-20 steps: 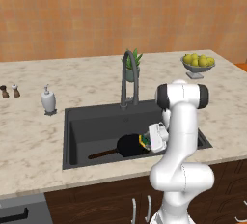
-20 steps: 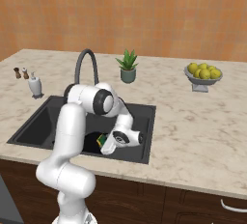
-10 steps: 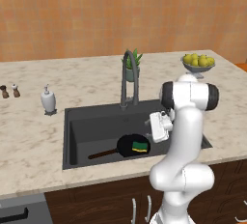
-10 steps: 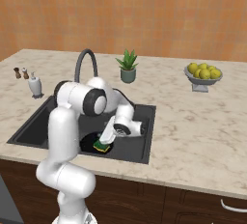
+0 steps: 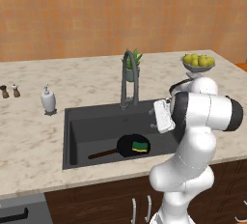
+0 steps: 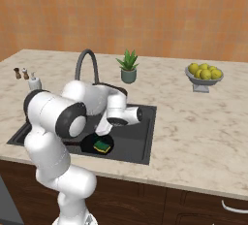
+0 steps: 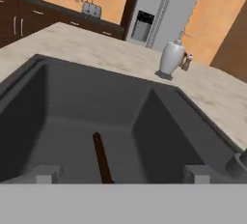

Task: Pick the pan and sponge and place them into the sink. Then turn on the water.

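Observation:
The black pan (image 5: 126,146) lies on the floor of the dark grey sink (image 5: 70,126), its brown handle pointing left. The yellow and green sponge (image 5: 140,146) rests on the pan. My gripper (image 5: 159,119) hangs above the sink's right part, over and to the right of the pan, open and holding nothing. From the right side, the gripper (image 6: 103,127) sits just above the pan (image 6: 92,144) and sponge (image 6: 101,145). In the hand view the fingertips (image 7: 48,174) stand wide apart, with the pan's handle (image 7: 101,158) beyond them. The arched faucet (image 5: 126,78) stands behind the sink; no water runs.
A white soap bottle (image 5: 48,101) stands left of the sink, with two small shakers (image 5: 9,91) farther left. A potted plant (image 5: 133,66) is behind the faucet. A bowl of yellow-green fruit (image 5: 198,62) sits at the back right of the counter.
The sponge left my gripper and now lies on the pan. The gripper opened wider, rose from the sink floor and turned to face left along the basin.

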Motion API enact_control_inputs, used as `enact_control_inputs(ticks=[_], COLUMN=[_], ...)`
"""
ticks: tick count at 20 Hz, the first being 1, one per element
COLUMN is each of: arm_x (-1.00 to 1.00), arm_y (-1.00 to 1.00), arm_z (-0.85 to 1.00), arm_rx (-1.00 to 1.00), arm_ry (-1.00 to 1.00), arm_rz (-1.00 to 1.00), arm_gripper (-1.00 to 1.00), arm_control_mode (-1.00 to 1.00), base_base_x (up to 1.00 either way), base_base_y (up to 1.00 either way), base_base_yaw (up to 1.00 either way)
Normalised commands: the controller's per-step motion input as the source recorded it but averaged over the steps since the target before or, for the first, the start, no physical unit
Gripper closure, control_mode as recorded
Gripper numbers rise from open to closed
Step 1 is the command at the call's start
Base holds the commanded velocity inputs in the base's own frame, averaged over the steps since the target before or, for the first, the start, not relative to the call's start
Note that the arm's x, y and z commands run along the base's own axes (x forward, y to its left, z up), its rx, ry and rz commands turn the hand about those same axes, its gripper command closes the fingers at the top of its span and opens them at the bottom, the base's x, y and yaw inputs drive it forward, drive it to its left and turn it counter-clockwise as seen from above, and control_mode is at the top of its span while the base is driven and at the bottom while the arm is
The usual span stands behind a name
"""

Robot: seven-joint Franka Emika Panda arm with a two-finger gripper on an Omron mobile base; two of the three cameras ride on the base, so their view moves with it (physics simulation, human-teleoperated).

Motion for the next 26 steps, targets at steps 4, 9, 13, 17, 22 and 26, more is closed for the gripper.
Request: enact_control_inputs(ticks=[4,9,13,17,22,26], arm_x=[-0.57,-0.12,0.05,0.03,0.15,0.23], arm_y=[-0.19,-0.05,-0.06,-0.07,-0.25,-0.08], arm_z=[0.61,0.56,0.28,0.22,0.04,0.00], arm_rx=[0.19,0.17,0.13,0.12,0.13,0.17], arm_ry=[-0.01,0.00,-0.05,-0.09,-0.05,0.00], arm_rz=[-0.14,-0.24,-0.06,0.00,-0.01,-0.18], arm_gripper=[-1.00,-1.00,-1.00,-1.00,-1.00,-1.00], arm_control_mode=[-1.00,-1.00,-1.00,-1.00,-1.00,-1.00], base_base_x=[0.00,0.00,0.00,0.00,0.00,0.00], base_base_y=[0.00,0.00,0.00,0.00,0.00,0.00], base_base_yaw=[0.00,0.00,0.00,0.00,0.00,0.00])
